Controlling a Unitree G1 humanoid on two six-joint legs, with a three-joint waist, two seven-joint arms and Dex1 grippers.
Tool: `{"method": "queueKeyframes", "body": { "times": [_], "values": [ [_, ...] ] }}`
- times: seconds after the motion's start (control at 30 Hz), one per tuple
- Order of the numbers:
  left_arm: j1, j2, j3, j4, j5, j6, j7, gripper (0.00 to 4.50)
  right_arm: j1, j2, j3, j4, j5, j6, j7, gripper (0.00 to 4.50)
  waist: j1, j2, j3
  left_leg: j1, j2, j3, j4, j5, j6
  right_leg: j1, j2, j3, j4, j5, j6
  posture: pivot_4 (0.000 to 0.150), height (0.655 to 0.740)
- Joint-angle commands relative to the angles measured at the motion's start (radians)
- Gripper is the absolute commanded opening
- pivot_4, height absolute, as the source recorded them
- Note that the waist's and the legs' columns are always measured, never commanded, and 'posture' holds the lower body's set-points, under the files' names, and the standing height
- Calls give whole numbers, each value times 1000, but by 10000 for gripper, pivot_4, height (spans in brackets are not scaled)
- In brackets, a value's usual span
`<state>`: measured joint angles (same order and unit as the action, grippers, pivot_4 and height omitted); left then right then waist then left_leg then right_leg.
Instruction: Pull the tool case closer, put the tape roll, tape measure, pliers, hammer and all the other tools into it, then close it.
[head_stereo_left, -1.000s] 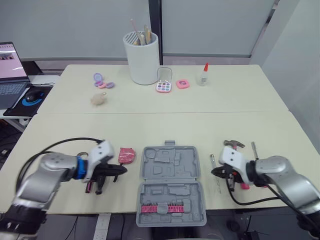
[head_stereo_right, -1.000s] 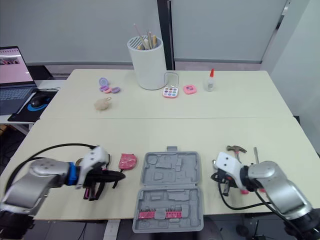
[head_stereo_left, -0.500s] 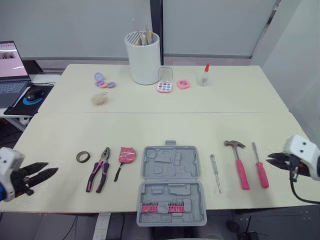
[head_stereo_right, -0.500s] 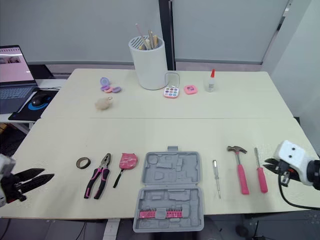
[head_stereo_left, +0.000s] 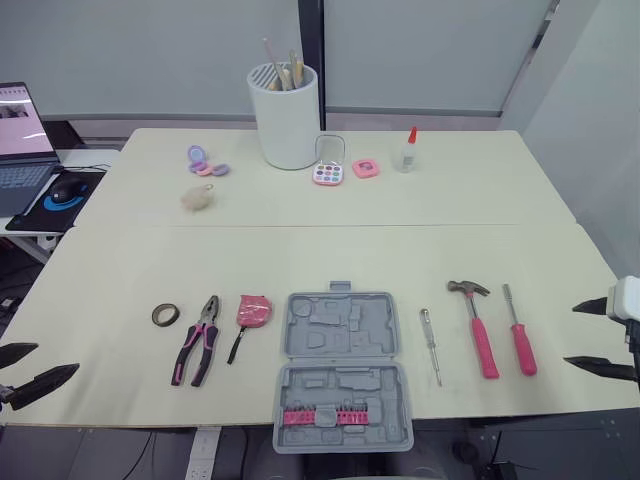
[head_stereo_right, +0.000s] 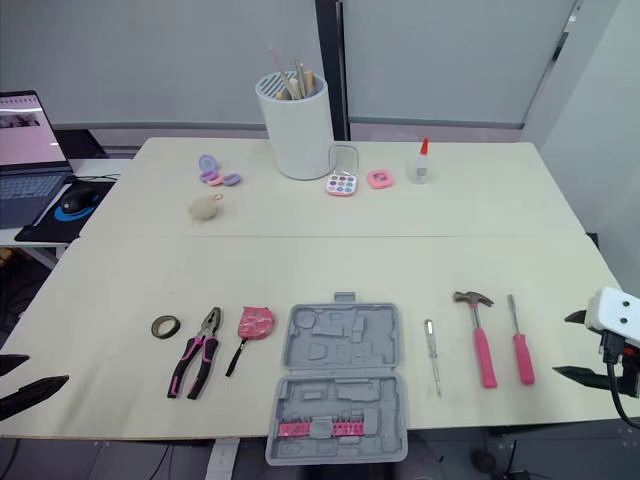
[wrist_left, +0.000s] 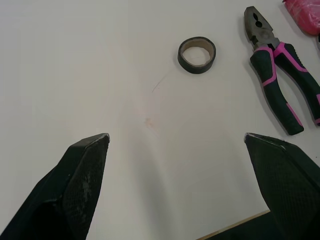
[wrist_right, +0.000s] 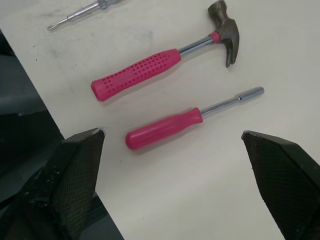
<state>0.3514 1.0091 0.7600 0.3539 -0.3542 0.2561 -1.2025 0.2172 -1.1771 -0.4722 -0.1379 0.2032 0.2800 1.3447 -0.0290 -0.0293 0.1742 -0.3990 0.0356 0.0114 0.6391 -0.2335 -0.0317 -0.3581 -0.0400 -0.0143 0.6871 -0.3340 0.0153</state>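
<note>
TOOLS LAID OUT, CASE OPEN: A grey plastic tool case (head_stereo_left: 343, 365) lies open and flat at ctr front of the cream table (head_stereo_left: 300, 250), right at the near edge. A row of pink bits (head_stereo_left: 320, 416) sits in its near half.

Left of the case, in order outward:
- a pink tape measure (head_stereo_left: 254, 311), just beside the case
- black-and-pink-handled pliers (head_stereo_left: 197, 338)
- a black tape roll (head_stereo_left: 165, 314), farthest out

None of them touch.

Right of the case lie a slim clear-handled screwdriver (head_stereo_left: 431, 345), a pink-handled claw hammer (head_stereo_left: 473, 325) and a pink-handled nut driver (head_stereo_left: 518, 330). They are roughly parallel and apart, the hammer's and nut driver's handles toward the near edge, the screwdriver's away from it.

The L gripper (head_stereo_left: 35, 365) hovers at the table's near-left corner, black fingers spread wide, holding nothing. Its wrist cam looks across bare tabletop to the tape roll and pliers. The R gripper (head_stereo_left: 578, 335) hangs at the table's right edge, just beyond the nut driver, fingers likewise splayed & empty. Its wrist cam frames the hammer and nut driver btwn them.

On the far side are a tall white cylindrical holder (head_stereo_left: 285, 115) w/ sticks, a red-tipped glue bottle (head_stereo_left: 406, 150), a small paint palette (head_stereo_left: 327, 174), a pink compact (head_stereo_left: 365, 168), a purple compact (head_stereo_left: 205, 160) and a beige fluffy ball (head_stereo_left: 197, 198). A laptop (head_stereo_left: 22, 135) & mouse (head_stereo_left: 68, 190) sit on a side desk at far left.
</note>
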Motion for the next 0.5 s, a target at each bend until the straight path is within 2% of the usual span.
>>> {"method": "queueKeyframes", "body": {
  "times": [0.03, 0.3, 0.5],
  "values": [
    [9, 10, 45, -28, -2, -20, 32, 45000, -71, 18, 47, -73, 48, 3, -28, 44770, -1, 0, 0, 0, 0, 0, 0, 0, 0, 0, 0, 0, 0, 0, 0, 1500, 7366],
    [-5, 17, -44, -128, 6, 46, 55, 45000, -386, 143, 332, -387, 243, 192, -119, 44770, 0, 0, 0, 0, 2, 0, 0, 0, -1, -1, 1, 0, 0, 1, -1, 1500, 7366],
    [-107, 63, -179, -194, 9, 59, 15, 45000, -600, 257, 515, -466, 328, 361, -197, 44770, 10, -2, 0, -1, 2, 0, 0, -1, -1, -1, 1, -1, 0, 2, -3, 1500, 7366]
  ]
}}
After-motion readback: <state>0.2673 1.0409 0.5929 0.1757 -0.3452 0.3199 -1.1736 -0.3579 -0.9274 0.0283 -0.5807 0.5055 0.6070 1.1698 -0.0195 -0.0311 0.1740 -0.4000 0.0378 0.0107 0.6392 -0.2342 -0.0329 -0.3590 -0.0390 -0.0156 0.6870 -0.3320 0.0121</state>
